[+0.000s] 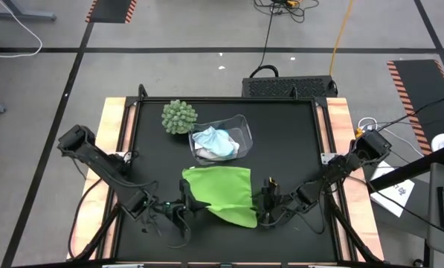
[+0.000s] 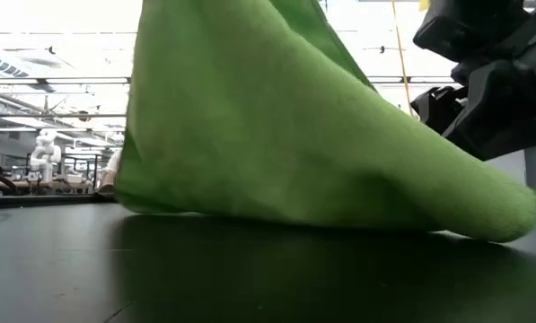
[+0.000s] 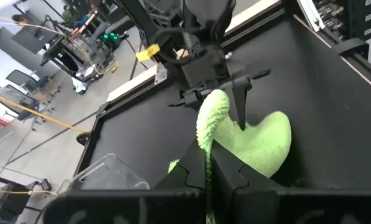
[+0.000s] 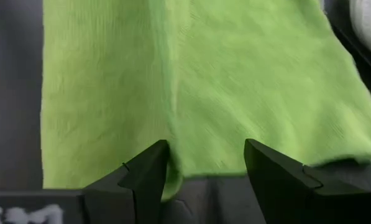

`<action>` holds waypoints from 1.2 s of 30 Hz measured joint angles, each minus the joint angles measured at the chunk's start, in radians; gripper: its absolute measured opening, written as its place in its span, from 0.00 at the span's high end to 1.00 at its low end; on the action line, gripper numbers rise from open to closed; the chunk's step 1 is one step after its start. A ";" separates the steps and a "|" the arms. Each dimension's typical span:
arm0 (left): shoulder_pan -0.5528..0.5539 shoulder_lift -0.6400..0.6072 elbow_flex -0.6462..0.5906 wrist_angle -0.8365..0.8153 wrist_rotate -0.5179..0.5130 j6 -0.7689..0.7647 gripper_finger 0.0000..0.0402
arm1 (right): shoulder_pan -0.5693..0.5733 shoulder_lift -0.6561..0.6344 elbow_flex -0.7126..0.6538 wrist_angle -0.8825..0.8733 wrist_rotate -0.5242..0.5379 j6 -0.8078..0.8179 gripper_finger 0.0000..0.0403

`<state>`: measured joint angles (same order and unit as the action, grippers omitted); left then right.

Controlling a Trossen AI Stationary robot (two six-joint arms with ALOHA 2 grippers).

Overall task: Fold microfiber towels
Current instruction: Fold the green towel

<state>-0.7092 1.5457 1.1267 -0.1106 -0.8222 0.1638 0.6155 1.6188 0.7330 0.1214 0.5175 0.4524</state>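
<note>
High view: green towel [image 1: 220, 192] spread on black surface [image 1: 296, 141], near front edge, between both grippers. Part of it raised off the surface on the left side, rest trailing down to a point toward the right.

Left gripper [image 1: 186, 205] at towel's left edge, jaws closed, pinching the cloth. Confirmed in left wrist view: green towel [image 3: 247, 140] edge clamped between the two fingers, fold rising upright from the grip.

Right gripper [image 1: 266, 195] at towel's right edge, low over the surface. Right wrist view: jaws parted wide, fingers [image 4: 145, 177] just at the towel's [image 4: 191, 87] near edge, nothing held between them. Cannot tell whether fingertips touch the cloth.

Low view: towel [image 2: 276, 135] standing up from the surface as a tall green sheet, lower edge resting on the surface, tapering to a rounded tip at picture's right. Dark arm parts above that tip.

Clear bin [image 1: 240, 126] behind the green towel, toward surface centre. White towel [image 1: 204, 152] and blue towel [image 1: 220, 143] crumpled together inside it. Spiky ball plant [image 1: 178, 116] just beside the bin, on its left.
</note>
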 joint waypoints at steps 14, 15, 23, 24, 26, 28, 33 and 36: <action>-0.002 -0.010 -0.001 -0.043 -0.005 -0.016 0.99 | 0.001 -0.007 0.000 0.060 -0.080 -0.045 0.97; -0.005 -0.010 -0.001 -0.047 -0.017 -0.016 0.99 | 0.001 -0.014 0.000 0.060 -0.083 -0.036 0.97; -0.008 -0.010 -0.001 -0.056 -0.026 -0.008 0.99 | 0.000 -0.057 0.000 0.087 -0.103 -0.053 0.95; -0.008 -0.010 -0.001 -0.056 -0.026 -0.005 1.00 | -0.002 -0.057 0.000 0.094 -0.104 -0.053 0.94; -0.008 -0.019 -0.002 -0.063 -0.024 -0.006 0.99 | -0.007 -0.057 0.000 0.088 -0.107 -0.045 0.91; -0.008 -0.029 -0.002 -0.061 -0.020 -0.011 0.99 | -0.014 -0.057 0.000 0.081 -0.137 -0.030 0.87; -0.008 -0.058 -0.002 -0.070 -0.012 -0.014 0.99 | -0.037 -0.057 0.000 0.068 -0.158 0.005 0.74; -0.009 -0.063 -0.002 -0.072 -0.002 -0.016 1.00 | -0.049 -0.057 0.000 0.069 -0.158 0.004 0.67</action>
<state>-0.7185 1.4822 1.1252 -0.1827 -0.8246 0.1483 0.5660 1.5620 0.7330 0.1905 0.3592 0.4561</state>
